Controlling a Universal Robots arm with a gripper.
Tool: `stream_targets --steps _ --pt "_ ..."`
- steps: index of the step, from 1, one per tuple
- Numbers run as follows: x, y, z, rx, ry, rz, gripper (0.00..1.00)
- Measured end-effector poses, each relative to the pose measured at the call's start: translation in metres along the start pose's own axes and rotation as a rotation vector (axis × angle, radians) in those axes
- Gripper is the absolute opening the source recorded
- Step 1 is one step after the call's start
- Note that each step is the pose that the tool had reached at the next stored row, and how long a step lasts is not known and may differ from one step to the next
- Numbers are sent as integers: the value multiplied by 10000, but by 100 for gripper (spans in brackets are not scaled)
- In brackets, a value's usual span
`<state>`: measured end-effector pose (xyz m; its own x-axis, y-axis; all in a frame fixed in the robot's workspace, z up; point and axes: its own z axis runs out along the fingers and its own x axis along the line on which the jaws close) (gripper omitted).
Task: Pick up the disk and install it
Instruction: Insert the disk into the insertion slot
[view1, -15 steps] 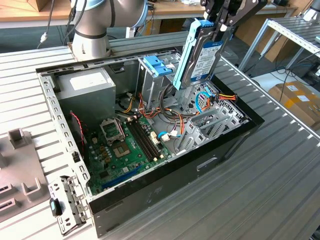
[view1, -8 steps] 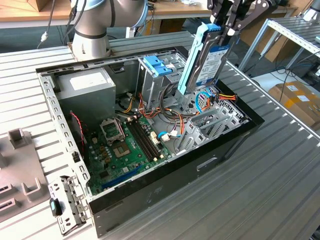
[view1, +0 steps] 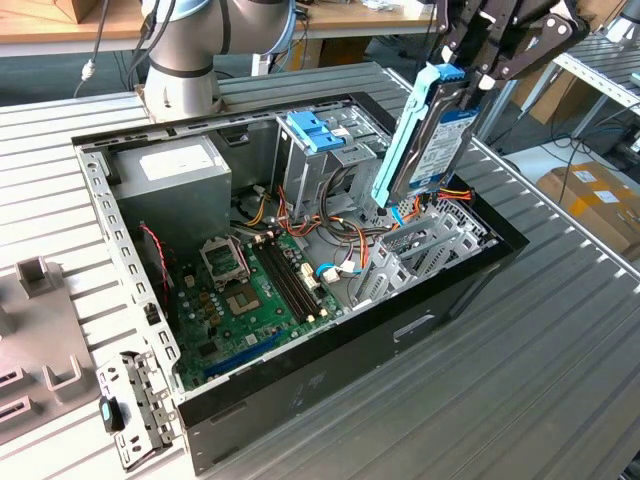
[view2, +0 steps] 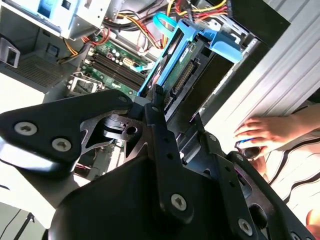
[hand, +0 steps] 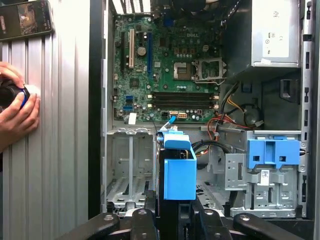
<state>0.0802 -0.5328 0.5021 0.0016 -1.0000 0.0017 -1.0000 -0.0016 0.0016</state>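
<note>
My gripper (view1: 478, 72) is shut on the disk (view1: 446, 148), a silver-grey drive with a white, blue-banded label, clipped into a light-blue bracket (view1: 405, 140). The disk hangs on edge, tilted, over the right end of the open computer case (view1: 330, 350), its lower end just above the empty metal drive bay (view1: 425, 240). In the second wrist view the disk's green circuit side (view2: 184, 70) runs away from the black fingers (view2: 159, 131). In the first wrist view the bracket (hand: 179, 172) sticks out from my gripper (hand: 172, 217), beside the empty bay (hand: 129, 170).
Inside the case lie a motherboard (view1: 250, 300), a grey power supply box (view1: 170, 175), a drive cage with a blue clip (view1: 315, 130) and loose coloured cables (view1: 350, 265). A person's hand (hand: 15, 110) rests on the ribbed table beside the case, near a phone (hand: 25, 17).
</note>
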Motion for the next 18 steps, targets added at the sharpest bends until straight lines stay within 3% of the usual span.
stream_targets --steps 2,6,9,18 --pt "101 0 0 0 0 21 35" --pt "214 0 0 0 0 49 35" --pt "341 1 1 0 0 98 35" --pt "353 0 0 0 1 102 35"
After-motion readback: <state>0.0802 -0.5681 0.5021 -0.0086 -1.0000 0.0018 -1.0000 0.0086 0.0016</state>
